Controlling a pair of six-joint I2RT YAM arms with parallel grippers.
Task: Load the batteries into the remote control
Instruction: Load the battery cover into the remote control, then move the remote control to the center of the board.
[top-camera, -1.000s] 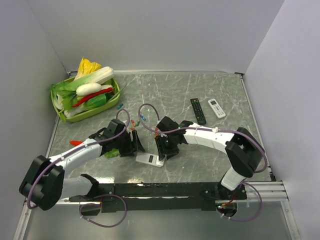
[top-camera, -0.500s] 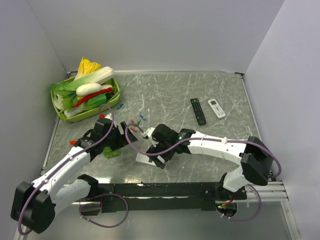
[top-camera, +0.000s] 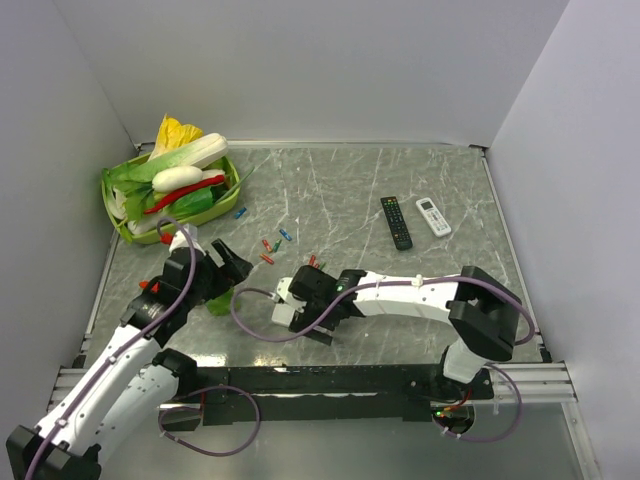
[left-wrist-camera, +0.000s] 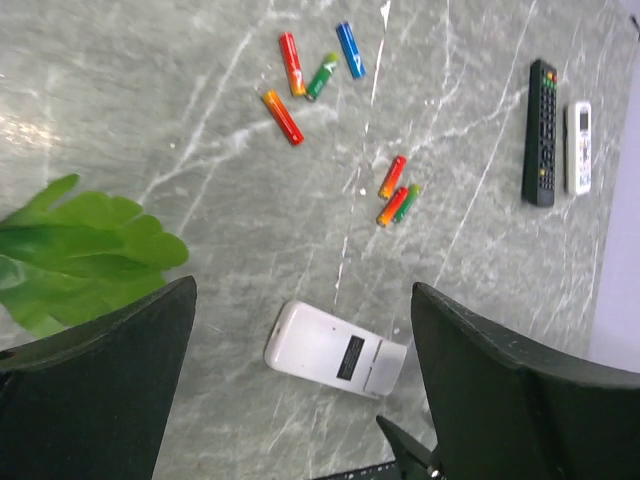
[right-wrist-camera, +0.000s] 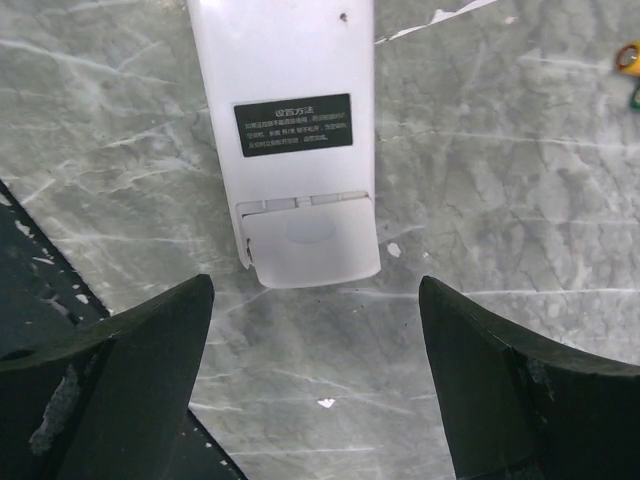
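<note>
Back swings the left arm toward its own side, while the right tool (top-camera: 303, 305) stays over the remote control (top-camera: 284, 313). From above, the batteries (top-camera: 272, 245) lie loose in two little clusters just past the remote, between the two arms. None is loaded yet.

Over to the left wrist: the left tool (left-wrist-camera: 303, 292) hangs high, fingers wide apart and empty. The remote lies below it, back-up, with its long axis across the picture. The batteries are further out and a green leaf (left-wrist-camera: 80, 240) sits off to one side.

Now the right wrist: fingers spread wide, gripping nothing. The remote runs straight away from them, its battery cover (right-wrist-camera: 312, 240) at the near end and partly open by the look of it. The right arm is clearly the nearer, and that cover looks like its next job.
</note>
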